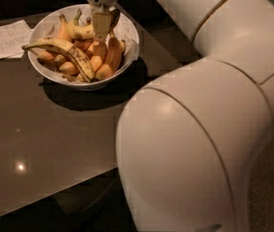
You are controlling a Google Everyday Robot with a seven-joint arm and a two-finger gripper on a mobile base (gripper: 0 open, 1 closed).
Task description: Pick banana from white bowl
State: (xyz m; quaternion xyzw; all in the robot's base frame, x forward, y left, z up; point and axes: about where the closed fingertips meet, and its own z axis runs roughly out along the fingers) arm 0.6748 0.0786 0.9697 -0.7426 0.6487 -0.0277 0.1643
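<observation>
The white bowl [49,24] stands on the dark table at the back left, filled with several bananas. My gripper [101,24] reaches down into the bowl from above and is shut on the plump yellow banana [82,32]. That banana lies across the top of the pile, with its greenish stem pointing up on the left and its dark tip showing just right of the fingers [101,21]. A longer, brown-spotted banana [61,50] hangs over the bowl's front left rim. Shorter orange-toned bananas [108,57] lie underneath.
A white sheet of paper [3,40] lies on the table left of the bowl. The dark glossy table [54,139] runs towards me, its front edge at the lower left. My own big white arm [199,129] fills the right half of the view.
</observation>
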